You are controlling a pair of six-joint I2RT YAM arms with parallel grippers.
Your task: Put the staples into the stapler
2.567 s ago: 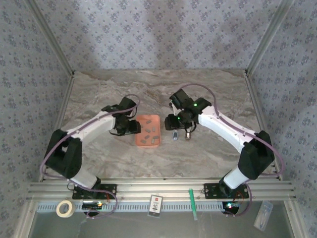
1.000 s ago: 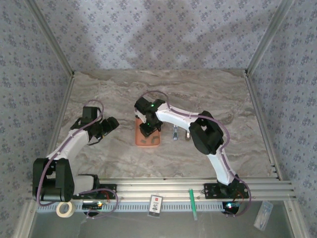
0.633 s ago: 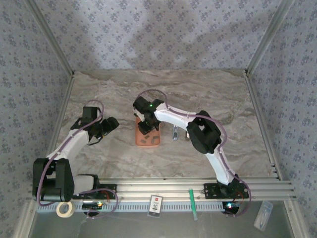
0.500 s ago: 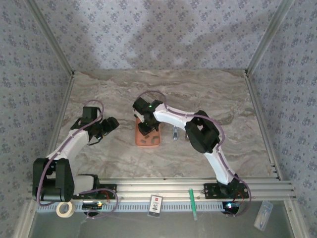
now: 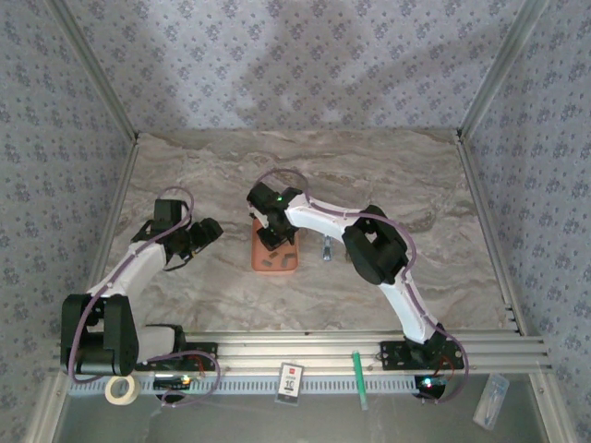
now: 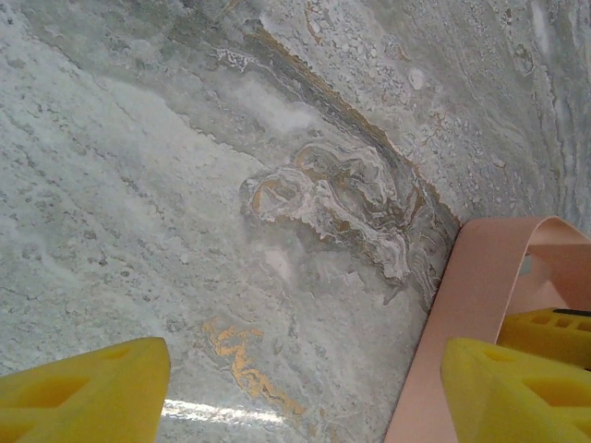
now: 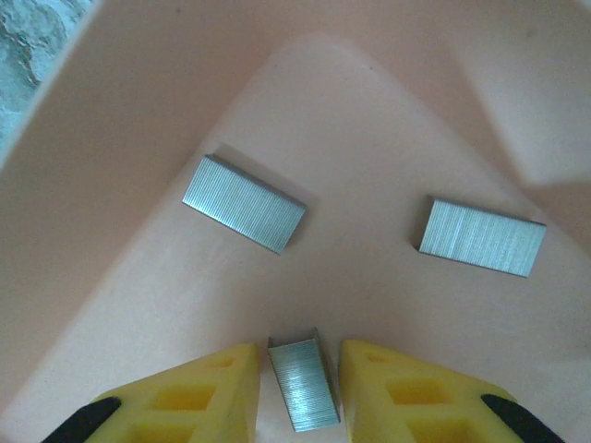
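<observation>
Staple strip [image 7: 303, 383] between right fingers [image 7: 208, 392]; card [image 5: 291, 380] print reads "1C".

Staples [image 7: 244, 203] ribbed grey metal; tray [image 7: 369, 120] matt orange plastic.

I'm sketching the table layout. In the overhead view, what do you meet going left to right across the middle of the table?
left claw → orange tray → stapler
</observation>
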